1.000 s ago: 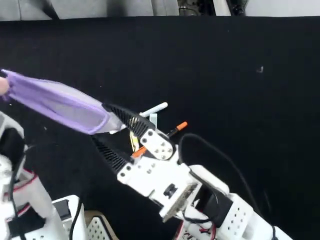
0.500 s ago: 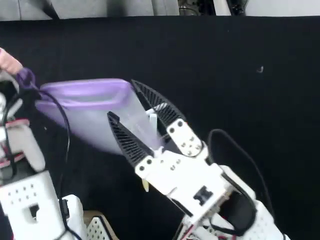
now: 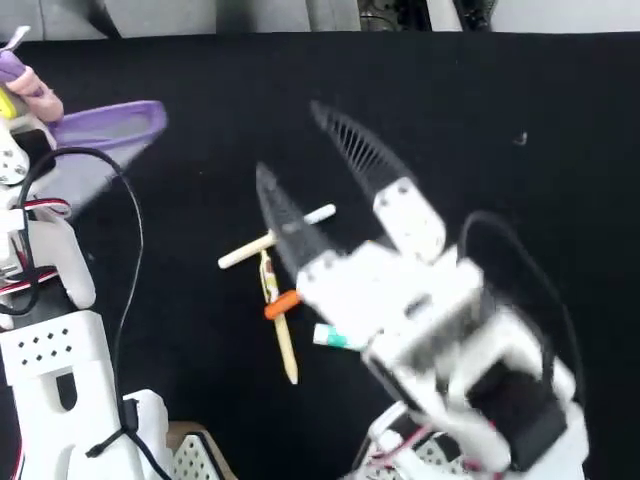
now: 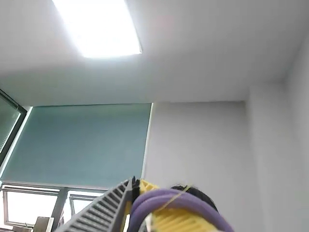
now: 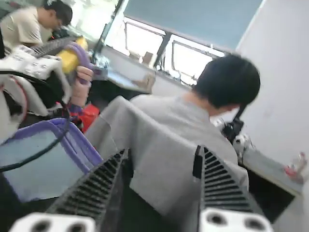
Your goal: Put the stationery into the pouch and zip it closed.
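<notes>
Right gripper (image 3: pixel 288 138), jaws wide and empty, hangs mid-frame, stationery (image 3: pixel 283 303) just lower left; left gripper (image 4: pixel 137 203) clamps the pouch (image 3: pixel 110 125) at upper left.

Right gripper (image 3: pixel 290 140): we count two long black fingers (image 3: pixel 355 150), tapered to points and ribbed along their faces.
Right finger mounts (image 5: pixel 217 220): at the root of the jaws we see white plastic with small round holes.
Right housing (image 3: pixel 400 300): just behind the jaws, a blocky white shell.
Right cable (image 3: pixel 478 218): a thin black loop arcs behind that housing.
Right motor (image 3: pixel 510 410): farther back from the jaws, a dark block set in white brackets.
Left gripper (image 4: pixel 136 186): we see one black ribbed finger (image 4: pixel 99 212) beside a yellow part (image 4: pixel 169 222).
Left arm body (image 3: pixel 50 370): well behind its jaws, a white segment with a pattern of small dark holes.
Left cable (image 3: pixel 135 240): a black lead curves down the arm.
Left wires (image 3: pixel 35 208): a red and white bundle.
</notes>
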### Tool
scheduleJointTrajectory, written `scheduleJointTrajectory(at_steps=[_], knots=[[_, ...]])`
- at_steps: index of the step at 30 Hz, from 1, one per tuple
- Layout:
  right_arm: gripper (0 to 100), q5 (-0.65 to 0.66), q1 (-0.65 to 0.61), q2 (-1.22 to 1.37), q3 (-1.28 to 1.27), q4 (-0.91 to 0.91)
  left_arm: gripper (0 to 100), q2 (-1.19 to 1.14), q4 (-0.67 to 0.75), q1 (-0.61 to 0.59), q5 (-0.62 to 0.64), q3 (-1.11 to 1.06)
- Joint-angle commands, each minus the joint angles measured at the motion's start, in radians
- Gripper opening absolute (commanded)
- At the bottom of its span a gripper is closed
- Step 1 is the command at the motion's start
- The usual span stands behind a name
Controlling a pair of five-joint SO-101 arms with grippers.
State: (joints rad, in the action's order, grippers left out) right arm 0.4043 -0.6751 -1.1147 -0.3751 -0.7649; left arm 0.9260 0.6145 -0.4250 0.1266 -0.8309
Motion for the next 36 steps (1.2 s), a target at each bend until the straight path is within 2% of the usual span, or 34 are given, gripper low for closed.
scheduleJointTrajectory(at_steps=[1,3,6,8,10,14,20,24,29,34,36], knots=[[20.1,-0.172,0.181,0.289,0.380,-0.206,3,0.000,0.015,0.021,0.009,0.012],[19.8,-0.210,0.233,0.407,0.527,-0.311,3,0.000,0.015,0.021,0.009,0.012],[19.8,-0.199,0.272,0.578,0.746,-0.485,3,-0.002,0.015,0.018,0.009,0.012],[19.8,-0.141,0.278,0.676,0.875,-0.597,3,-0.005,0.015,0.013,0.009,0.013],[19.8,-0.018,0.273,0.760,0.969,-0.709,3,-0.009,0.015,0.012,0.002,0.018],[19.8,0.192,0.279,0.862,1.032,-0.888,3,-0.008,0.018,-0.039,0.008,0.019],[19.8,0.213,0.292,0.908,1.029,-0.922,3,-0.005,0.021,-0.051,0.008,0.019],[19.8,0.311,0.259,0.906,0.943,-0.950,3,-0.011,0.021,-0.053,0.003,0.021],[19.8,0.457,0.193,0.901,0.702,-0.941,3,-0.011,0.021,-0.053,0.005,0.021],[19.4,0.624,0.126,0.901,0.404,-0.864,3,-0.011,0.020,-0.053,0.002,0.015],[16.2,0.709,0.086,0.901,0.275,-0.813,3,-0.009,0.021,-0.053,0.002,0.015]])
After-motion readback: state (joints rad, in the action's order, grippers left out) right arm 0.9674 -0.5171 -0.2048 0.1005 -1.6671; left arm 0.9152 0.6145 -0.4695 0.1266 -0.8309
